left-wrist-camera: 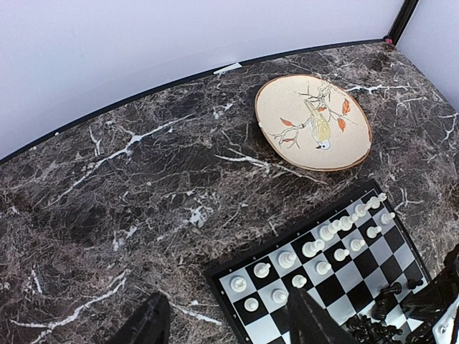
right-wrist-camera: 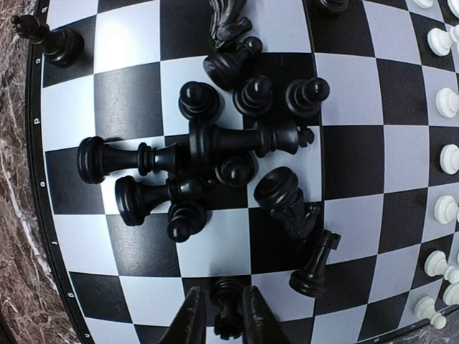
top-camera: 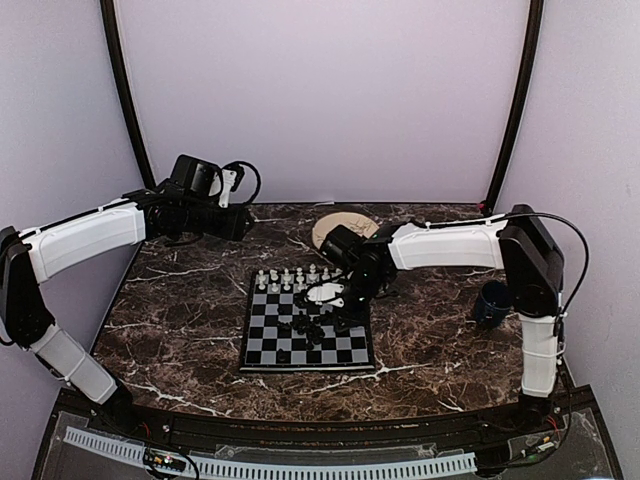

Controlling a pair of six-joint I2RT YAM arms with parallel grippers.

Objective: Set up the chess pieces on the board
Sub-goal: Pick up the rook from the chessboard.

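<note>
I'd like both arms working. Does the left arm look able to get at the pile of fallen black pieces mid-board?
Probably not cleanly: the right gripper hangs right at the black pile, crowding it, while the open left gripper sits off the far-left corner of the board.

A robot lab booth: plain pale backdrop walls [top-camera: 320, 90] and black frame poles [top-camera: 125, 90] enclose a dark marble-patterned tabletop [top-camera: 180, 310], with the left arm [top-camera: 85, 240] and right arm [top-camera: 450, 245] bolted at its near edge.
</note>
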